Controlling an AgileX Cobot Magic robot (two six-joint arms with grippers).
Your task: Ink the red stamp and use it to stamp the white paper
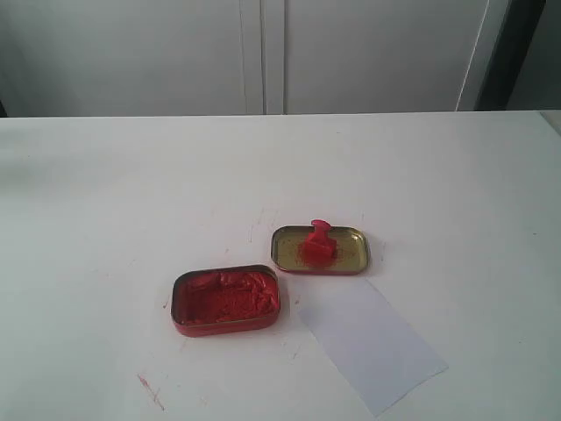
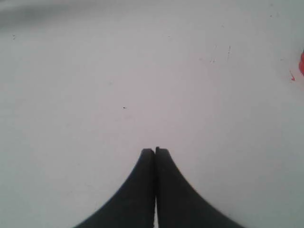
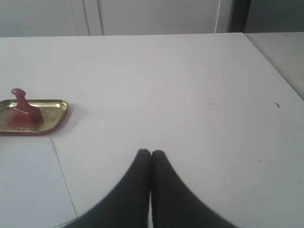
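The red stamp [image 1: 319, 244] stands upright inside the gold tin lid [image 1: 349, 253] near the table's middle; the right wrist view shows the red stamp [image 3: 23, 109] in the lid [image 3: 52, 110] too. The white paper [image 1: 368, 342] lies flat just in front of the lid, angled toward the front right, and its corner [image 3: 28, 185] appears in the right wrist view. No print shows on it. My right gripper [image 3: 151, 153] is shut and empty over bare table, apart from the lid. My left gripper [image 2: 155, 150] is shut, empty, over bare tabletop. Neither arm appears in the exterior view.
The open red ink tin [image 1: 226, 299] full of red paste sits left of the paper. Red smears mark the table [image 1: 149, 390] at the front left. White cabinet doors [image 1: 263, 53] stand behind the table's far edge. The table's right edge [image 3: 273, 66] shows in the right wrist view.
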